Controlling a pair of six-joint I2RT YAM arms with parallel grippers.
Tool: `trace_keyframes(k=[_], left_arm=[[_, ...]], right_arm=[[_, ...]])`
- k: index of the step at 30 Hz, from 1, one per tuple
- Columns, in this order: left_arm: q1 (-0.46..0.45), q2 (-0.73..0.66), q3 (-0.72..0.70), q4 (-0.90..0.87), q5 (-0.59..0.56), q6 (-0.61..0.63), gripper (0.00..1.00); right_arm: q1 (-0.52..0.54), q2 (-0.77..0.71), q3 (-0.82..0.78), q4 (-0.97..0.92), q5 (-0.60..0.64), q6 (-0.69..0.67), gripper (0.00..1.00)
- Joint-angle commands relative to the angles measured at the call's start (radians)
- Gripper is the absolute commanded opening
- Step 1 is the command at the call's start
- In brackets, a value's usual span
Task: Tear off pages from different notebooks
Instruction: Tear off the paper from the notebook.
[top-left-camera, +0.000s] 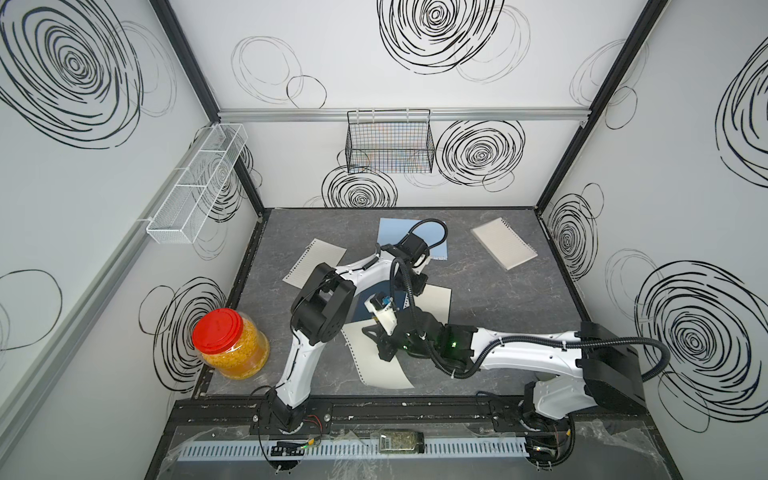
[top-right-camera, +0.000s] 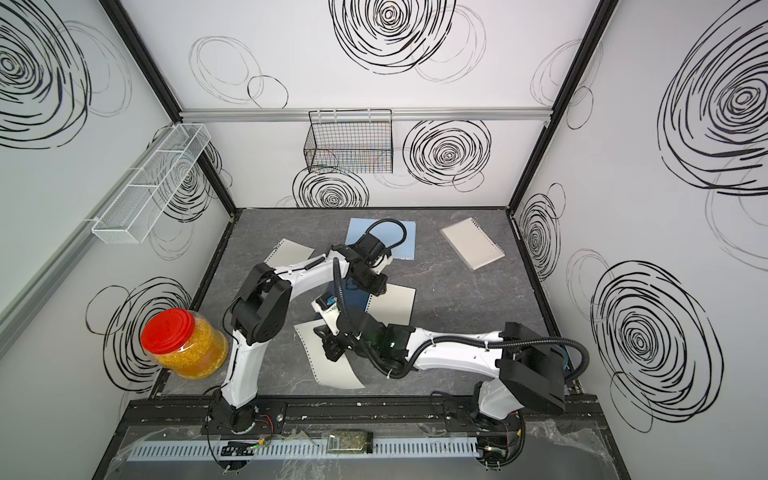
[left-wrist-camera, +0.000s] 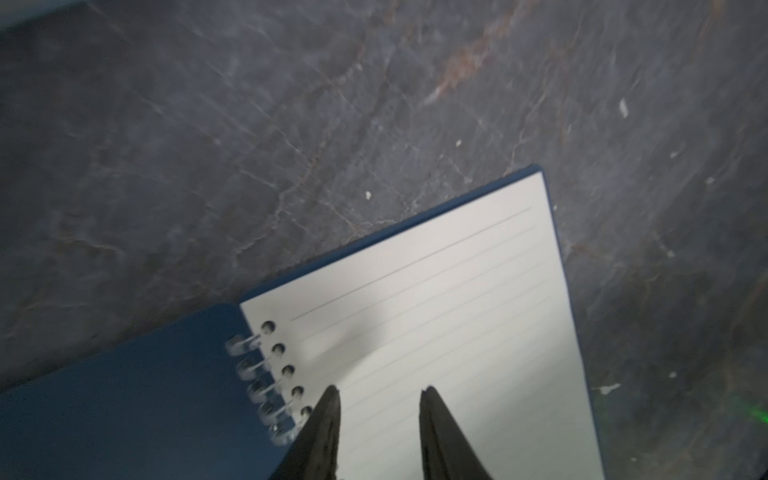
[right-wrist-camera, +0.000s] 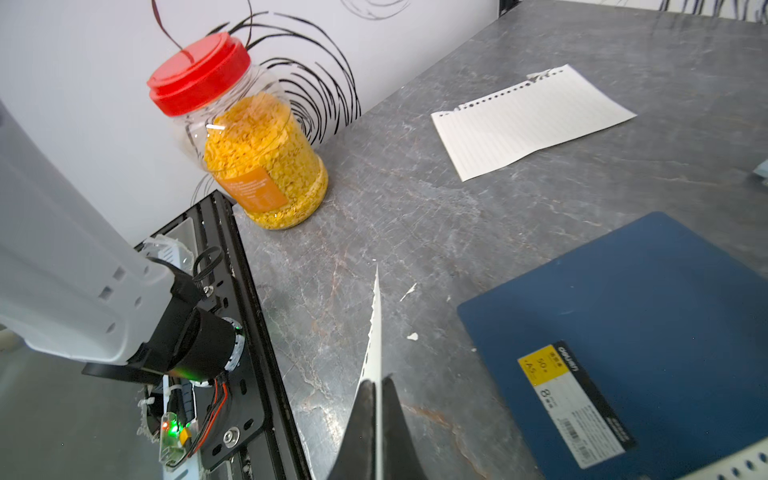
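Note:
The dark navy notebook (left-wrist-camera: 124, 407) lies open mid-table, its lined page (left-wrist-camera: 457, 311) facing up beside the wire binding (left-wrist-camera: 257, 374). My left gripper (left-wrist-camera: 380, 392) hangs open just over that page near the binding, with nothing between its fingers. My right gripper (right-wrist-camera: 377, 380) is shut on a torn page (right-wrist-camera: 376, 332), seen edge-on in the right wrist view; in both top views this page (top-left-camera: 382, 374) (top-right-camera: 332, 365) spreads toward the table's front. Another loose page (top-left-camera: 316, 262) lies at the left. A light-blue notebook (top-left-camera: 415, 232) sits behind the left arm, and a clear-covered notebook (top-left-camera: 503, 243) lies at the back right.
A red-lidded jar (top-left-camera: 228, 349) of yellow flakes stands at the front left corner, near the left arm's base. A black wire basket (top-left-camera: 390, 141) hangs on the back wall and a white mesh basket (top-left-camera: 199, 183) on the left wall. Small paper scraps (right-wrist-camera: 411, 336) dot the table.

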Motion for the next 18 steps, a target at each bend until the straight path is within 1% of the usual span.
trace_keyframes(k=[1,3,5,8,11,14,16,18], left_arm=[[0.098,-0.207,0.077,0.021,0.027,-0.023,0.42],[0.164,-0.297,0.031,0.086,0.078,-0.046,0.44],[0.232,-0.396,-0.062,0.187,0.117,-0.070,0.47],[0.339,-0.535,-0.213,0.301,0.173,-0.099,0.48],[0.419,-0.673,-0.411,0.458,0.259,-0.137,0.53],[0.481,-0.787,-0.620,0.682,0.376,-0.213,0.57],[0.513,-0.852,-0.767,0.911,0.470,-0.305,0.63],[0.524,-0.870,-0.841,1.078,0.544,-0.361,0.67]], right_arm=[[-0.055,-0.078,-0.029,0.022,-0.026,0.047,0.00],[-0.093,-0.116,-0.043,0.007,-0.030,0.058,0.00],[-0.144,-0.152,-0.043,-0.021,-0.032,0.074,0.00],[-0.232,-0.201,-0.037,-0.050,-0.066,0.097,0.00],[-0.325,-0.235,-0.029,-0.041,-0.127,0.124,0.00],[-0.416,-0.252,-0.012,-0.003,-0.211,0.144,0.00],[-0.473,-0.255,0.010,0.022,-0.271,0.149,0.00],[-0.518,-0.249,0.048,0.027,-0.342,0.152,0.00]])
